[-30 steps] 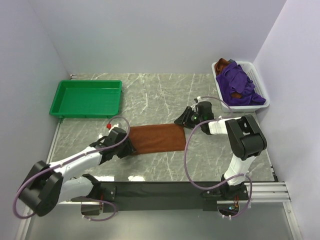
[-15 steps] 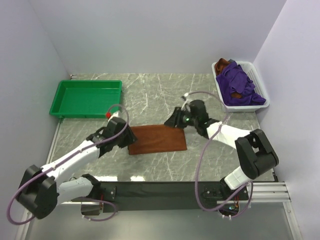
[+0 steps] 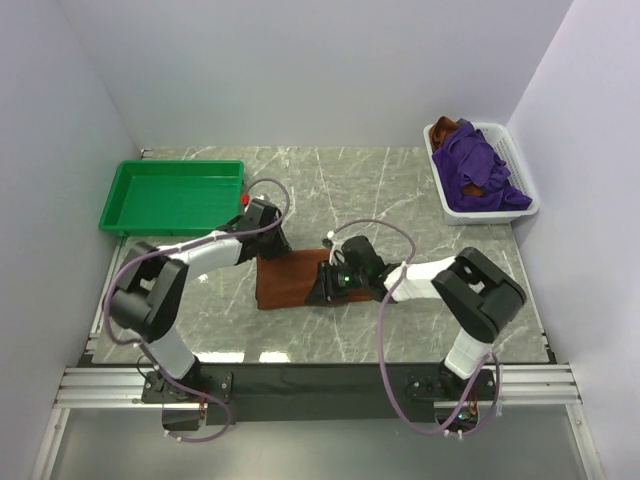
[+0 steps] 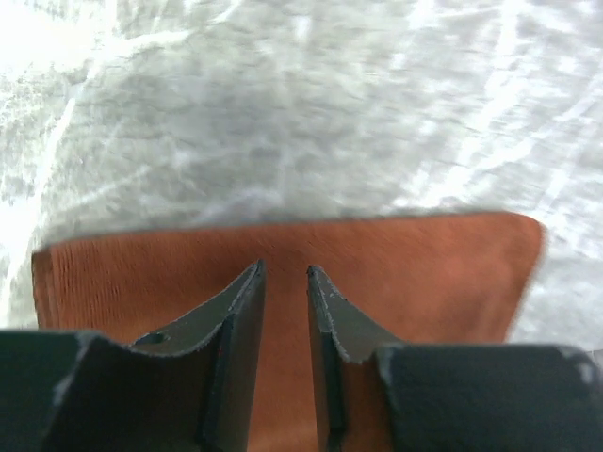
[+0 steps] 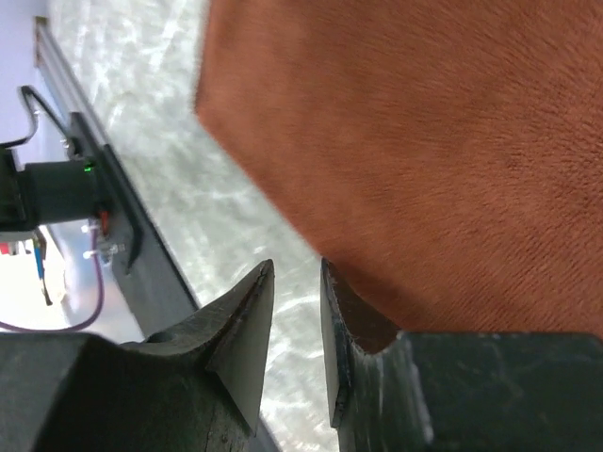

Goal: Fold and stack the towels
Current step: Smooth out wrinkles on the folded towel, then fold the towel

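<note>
A rust-brown towel (image 3: 288,280) lies folded on the marble table. It also shows in the left wrist view (image 4: 424,273) and the right wrist view (image 5: 424,141). My left gripper (image 3: 272,240) sits low over the towel's far edge, its jaws (image 4: 283,268) a narrow gap apart with nothing between them. My right gripper (image 3: 322,286) is at the towel's near edge, its jaws (image 5: 297,266) slightly apart over bare marble, with the towel beside one finger. More purple towels (image 3: 478,172) and a rust-brown one (image 3: 447,128) are heaped in a white basket (image 3: 524,180).
A green tray (image 3: 175,200) stands empty at the far left. The white basket is at the far right by the wall. A black rail (image 3: 320,385) runs along the table's near edge, and walls close in three sides.
The right gripper swept leftward from the towel's far right corner, and the towel is still about as wide as before. The left gripper moved from the towel's left edge to its far edge.
</note>
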You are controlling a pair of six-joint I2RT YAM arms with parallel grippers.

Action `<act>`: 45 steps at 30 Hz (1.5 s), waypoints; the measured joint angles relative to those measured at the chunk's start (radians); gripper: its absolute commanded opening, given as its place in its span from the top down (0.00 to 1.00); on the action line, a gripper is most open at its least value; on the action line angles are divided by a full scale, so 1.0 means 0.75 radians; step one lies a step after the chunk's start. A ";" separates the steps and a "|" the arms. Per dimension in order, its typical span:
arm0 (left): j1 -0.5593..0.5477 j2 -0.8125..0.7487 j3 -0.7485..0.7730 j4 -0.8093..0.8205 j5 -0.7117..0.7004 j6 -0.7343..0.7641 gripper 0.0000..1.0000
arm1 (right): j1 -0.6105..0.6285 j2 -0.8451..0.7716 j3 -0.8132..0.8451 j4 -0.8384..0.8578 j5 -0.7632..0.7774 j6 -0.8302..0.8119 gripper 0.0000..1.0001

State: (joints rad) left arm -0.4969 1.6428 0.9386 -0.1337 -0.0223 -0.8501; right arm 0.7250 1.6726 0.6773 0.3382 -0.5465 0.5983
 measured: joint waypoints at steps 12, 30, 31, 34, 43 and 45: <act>0.051 0.145 0.048 0.061 0.027 0.037 0.56 | 0.002 0.068 -0.064 0.105 -0.027 0.062 0.66; 0.057 -0.522 -0.184 -0.160 -0.132 0.025 0.34 | -0.111 -0.335 0.032 -0.450 0.437 -0.112 0.63; 0.057 -0.548 -0.254 -0.160 -0.133 0.017 0.34 | -0.127 -0.335 0.023 -0.468 0.450 -0.110 0.63; 0.057 -0.533 -0.378 -0.164 -0.130 -0.010 0.34 | -0.189 -0.329 -0.004 -0.497 0.458 -0.105 0.63; 0.033 -0.408 -0.502 -0.038 -0.097 -0.123 0.71 | -0.398 -0.231 -0.034 -0.502 0.387 -0.082 0.63; 0.012 -0.406 -0.529 0.012 -0.090 -0.165 0.72 | -0.434 -0.213 -0.021 -0.502 0.363 -0.076 0.63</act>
State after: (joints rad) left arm -0.4877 1.3380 0.5415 -0.1249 -0.0895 -0.9737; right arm 0.3996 1.5127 0.6613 -0.0380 -0.2745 0.5415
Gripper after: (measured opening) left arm 0.296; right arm 0.369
